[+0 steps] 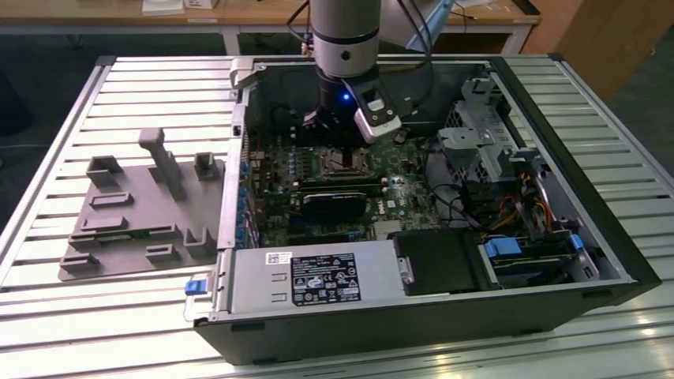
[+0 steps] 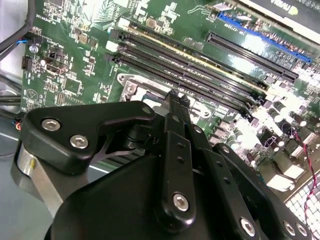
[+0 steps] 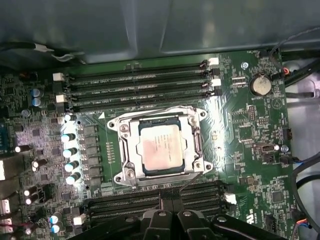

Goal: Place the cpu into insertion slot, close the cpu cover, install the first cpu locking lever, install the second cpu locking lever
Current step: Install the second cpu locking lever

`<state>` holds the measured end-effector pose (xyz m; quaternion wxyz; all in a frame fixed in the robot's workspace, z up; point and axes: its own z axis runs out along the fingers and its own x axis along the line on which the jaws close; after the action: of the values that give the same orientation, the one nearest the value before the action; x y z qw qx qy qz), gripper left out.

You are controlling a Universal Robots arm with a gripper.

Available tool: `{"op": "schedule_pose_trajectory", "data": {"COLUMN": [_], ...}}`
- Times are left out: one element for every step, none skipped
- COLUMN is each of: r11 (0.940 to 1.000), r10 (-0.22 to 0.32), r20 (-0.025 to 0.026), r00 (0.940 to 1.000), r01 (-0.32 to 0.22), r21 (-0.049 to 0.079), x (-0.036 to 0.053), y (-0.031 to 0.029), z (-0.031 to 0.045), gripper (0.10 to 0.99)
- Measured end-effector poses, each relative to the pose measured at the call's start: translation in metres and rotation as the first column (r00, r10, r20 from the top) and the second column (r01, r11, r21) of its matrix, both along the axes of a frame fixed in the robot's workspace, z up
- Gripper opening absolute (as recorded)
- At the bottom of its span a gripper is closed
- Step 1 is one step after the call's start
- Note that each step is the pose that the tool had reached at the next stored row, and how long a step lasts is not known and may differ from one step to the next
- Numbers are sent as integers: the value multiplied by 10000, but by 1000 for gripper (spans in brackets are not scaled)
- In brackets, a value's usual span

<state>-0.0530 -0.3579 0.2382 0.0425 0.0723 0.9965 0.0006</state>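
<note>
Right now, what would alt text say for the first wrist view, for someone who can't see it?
A silver-topped cpu sits in the insertion slot on a green circuit board, with the silvery cpu cover framing it. Long black memory slots run on two sides of the socket, and the black gripper sits at the picture's edge.

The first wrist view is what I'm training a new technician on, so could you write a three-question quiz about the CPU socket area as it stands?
1. True or false: the cpu already sits in the insertion slot.
2. The cpu cover is: A) down around the cpu, B) lying off the board, C) missing.
3. Fill in: long black memory slots run along ___ sides of the socket.

Key: 1 true. 2 A. 3 two; the gripper is by the nearer bank.
</note>
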Motion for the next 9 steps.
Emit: {"op": "schedule_pose_trajectory", "data": {"r11": [10000,10000,10000,10000,10000,10000,10000,10000,10000], "r10": [-2,-6,-13,-22,-26,-26,-26,-26,-26], "r20": [1,1,2,2,1,0,0,0,0], "r00": [10000,10000,10000,10000,10000,10000,10000,10000,10000], "r01": [2,6,13,22,26,26,26,26,26], "r21": [1,2,4,3,1,0,0,-1,0], "x": [0,0,0,-1,-1,-2,-1,-2,-1], "y": [-7,-13,-17,-21,-23,-23,-23,-23,-23], "z": [-5,-11,-17,-22,-25,-25,-25,-25,-25], "gripper": [102,102,102,102,102,102,102,102,102]}}
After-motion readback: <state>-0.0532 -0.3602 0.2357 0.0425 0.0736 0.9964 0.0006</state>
